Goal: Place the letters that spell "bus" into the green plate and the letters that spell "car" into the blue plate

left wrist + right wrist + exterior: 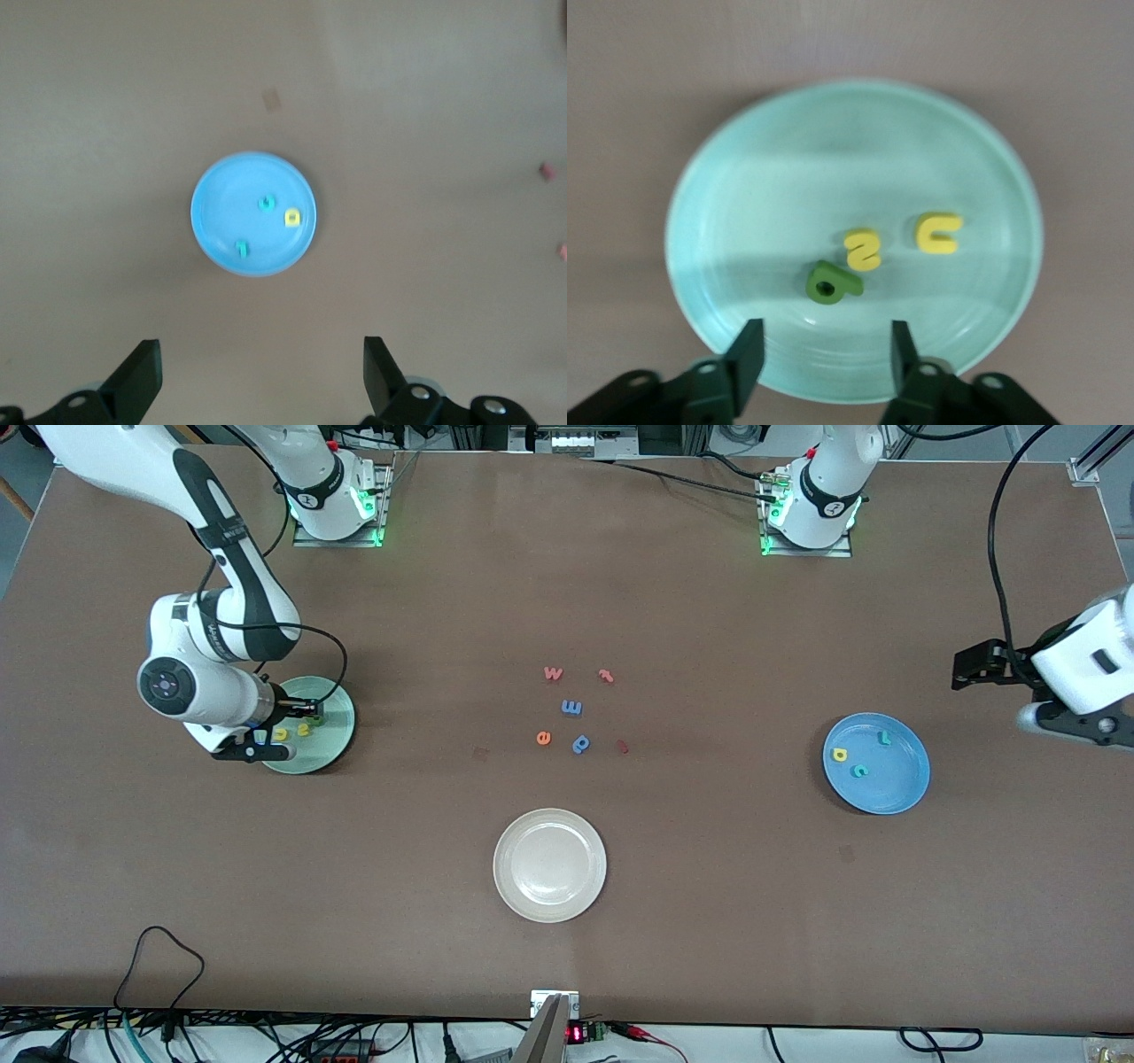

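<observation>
A: So, the green "b" (829, 284), yellow "s" (863, 250) and yellow "u" (937, 232) lie in the green plate (744, 186)?
B: Yes; the right gripper (824, 354) hangs just above them, jaws apart, empty.
A: And "car"?
B: All three sit in the blue plate (221, 190). The left gripper (261, 372) waits wide open, off toward its end of the table (709, 921).

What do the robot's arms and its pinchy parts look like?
Both arms are glossy white with black bands at the joints. The right arm has a round dark cap on its wrist and a thin black cable looping beside it. The left arm also trails a black cable. Green lights glow at both bases. Each end effector, right and left, has two black, wedge-shaped fingers.
</observation>
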You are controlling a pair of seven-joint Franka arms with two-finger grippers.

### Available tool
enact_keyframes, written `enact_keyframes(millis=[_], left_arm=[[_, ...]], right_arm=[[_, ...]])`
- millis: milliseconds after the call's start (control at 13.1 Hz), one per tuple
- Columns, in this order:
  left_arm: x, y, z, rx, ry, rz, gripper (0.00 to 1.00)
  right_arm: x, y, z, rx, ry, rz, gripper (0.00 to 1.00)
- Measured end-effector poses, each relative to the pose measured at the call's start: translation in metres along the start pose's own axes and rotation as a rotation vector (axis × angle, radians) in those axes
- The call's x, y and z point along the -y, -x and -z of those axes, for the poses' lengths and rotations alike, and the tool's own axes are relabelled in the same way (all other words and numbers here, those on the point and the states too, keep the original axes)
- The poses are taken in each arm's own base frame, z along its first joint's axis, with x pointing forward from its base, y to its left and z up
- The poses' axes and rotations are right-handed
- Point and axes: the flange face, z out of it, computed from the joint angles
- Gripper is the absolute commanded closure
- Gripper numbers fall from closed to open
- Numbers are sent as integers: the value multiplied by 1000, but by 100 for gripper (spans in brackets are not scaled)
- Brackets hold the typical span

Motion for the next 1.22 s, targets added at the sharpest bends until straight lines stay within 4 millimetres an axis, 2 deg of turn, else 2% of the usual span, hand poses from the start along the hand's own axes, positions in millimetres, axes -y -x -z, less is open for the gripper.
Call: enact_keyframes(millis=[153,381,534,610,763,992,1068,1220], left_arm=[[9,8,-6,-92,4,31,0],[-3,35,-11,-134,0,32,0],[-11,51,-12,-116,4,24,0],[-15,54,-12,-96,7,18,0],[-27,57,-14,-60,11,-1,0],[-47,59,-15,-23,12,-34,0],[-47,59,-14,-25,12,-35,0],[-45,59,-10,-33,11,-30,0]], right_arm=[[-11,-1,66,-73,6,-21,0],[-36,12,188,-137,17,-73,0],[-59,26,249,-166,18,-113,0],[-72,32,268,-176,16,-125,0],[-102,41,291,-177,-21,-114,0],[-143,51,301,-167,-84,-105,0],[-146,51,300,-163,-87,-104,0],[-133,51,299,-141,-85,-78,0]])
